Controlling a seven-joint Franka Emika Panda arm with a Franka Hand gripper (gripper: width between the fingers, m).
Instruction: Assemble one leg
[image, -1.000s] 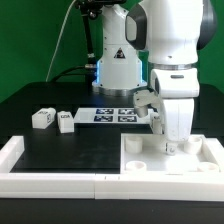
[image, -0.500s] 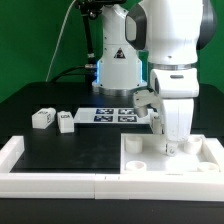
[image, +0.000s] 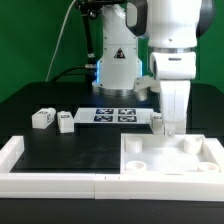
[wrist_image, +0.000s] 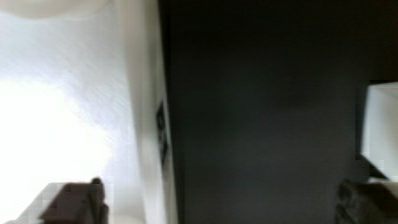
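Two legs, small white blocks with black-and-white tags, lie on the black table at the exterior view's left: one and one. A third small white tagged piece, seemingly a leg, stands by the back edge of the large white panel. My gripper hangs just above that back edge, beside this piece. In the wrist view the gripper is open, its dark fingers far apart with only black table and the panel's white surface between them.
The marker board lies behind, in front of the robot base. A low white L-shaped wall runs along the table's front and left. The panel has raised corner sockets.
My gripper has risen from low over the panel's back socket. The two legs at the left have not moved.
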